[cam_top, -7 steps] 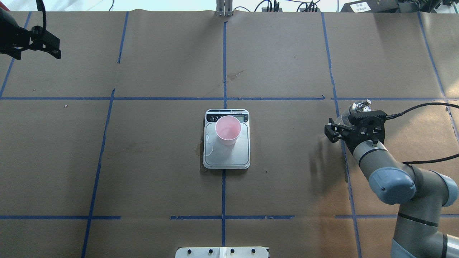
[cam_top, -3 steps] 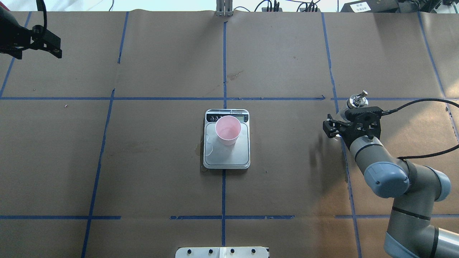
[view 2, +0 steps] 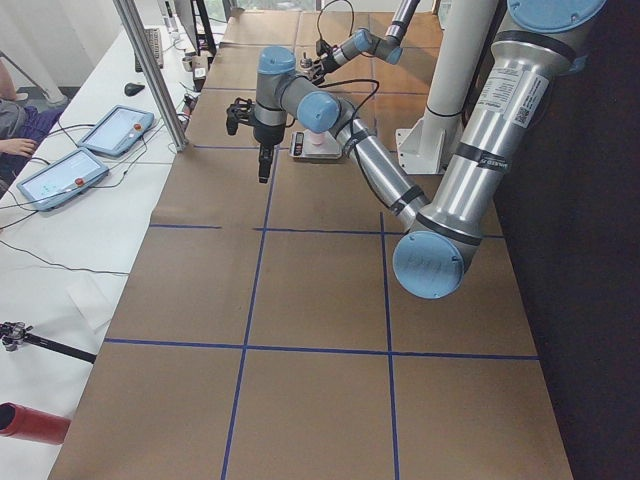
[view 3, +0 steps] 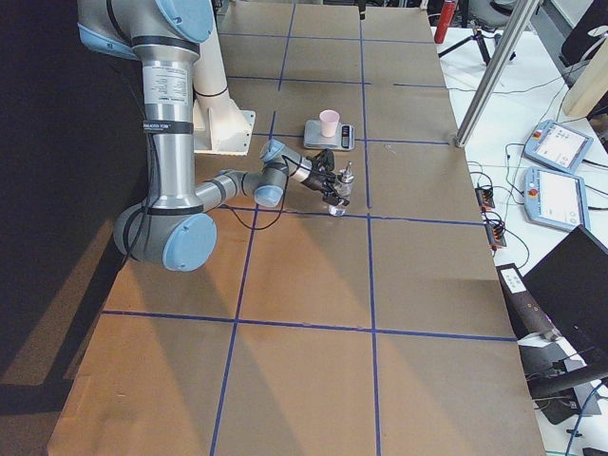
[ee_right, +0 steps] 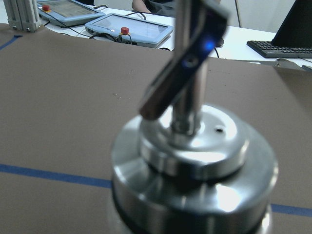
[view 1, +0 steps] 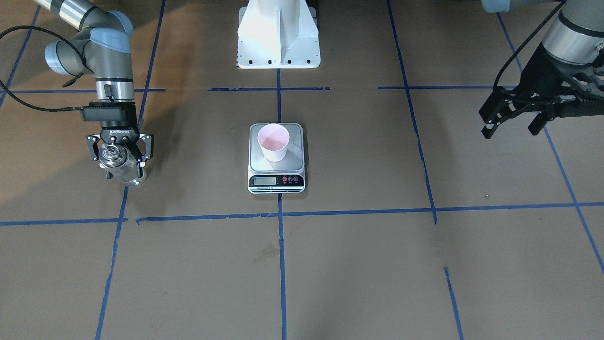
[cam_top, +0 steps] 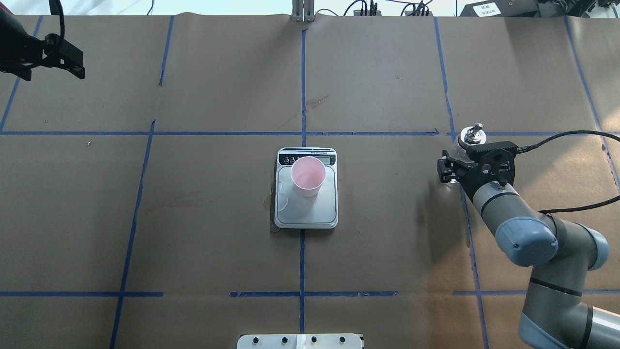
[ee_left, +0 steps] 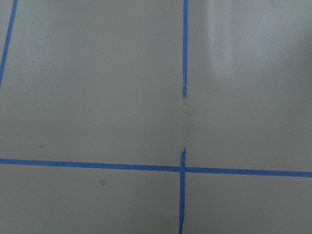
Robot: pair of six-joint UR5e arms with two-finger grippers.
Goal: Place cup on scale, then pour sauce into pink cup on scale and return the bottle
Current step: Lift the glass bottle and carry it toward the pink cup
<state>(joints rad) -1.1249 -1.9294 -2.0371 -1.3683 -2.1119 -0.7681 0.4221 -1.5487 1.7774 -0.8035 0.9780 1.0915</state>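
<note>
While the right gripper (view 1: 119, 159) pinched the bottle (view 1: 126, 175) between its fingers, the bottle stood upright and low over the table (cam_top: 387, 232), on the robot's right. Whether its base touched the paper could not be told. Its shiny cap (ee_right: 195, 161) and slanted spout filled the right wrist view, and no liquid level could be read through the clear glass.

The cup (cam_top: 308, 175) stood upright on the scale (cam_top: 310, 215), on the half of the plate nearest the display, with its mouth open. Its inside looked evenly pink, and the sauce could not be made out in it. A faint glossy outline lay on the plate's left part (cam_top: 283, 198), and a darker spot marked the paper just beside the scale's left edge.

The scale sat at the table's middle, on the central blue tape line. Wide bare brown paper lay on both sides of it, and the bottle was well apart from it, near a crossing of tape lines. The left gripper (view 1: 512, 126) hung with its fingers spread and nothing between them, raised near the table's far left corner, well apart from everything. The left wrist view showed only paper and tape. The robot's white base (view 1: 278, 33) stood at the near edge, behind the scale.
</note>
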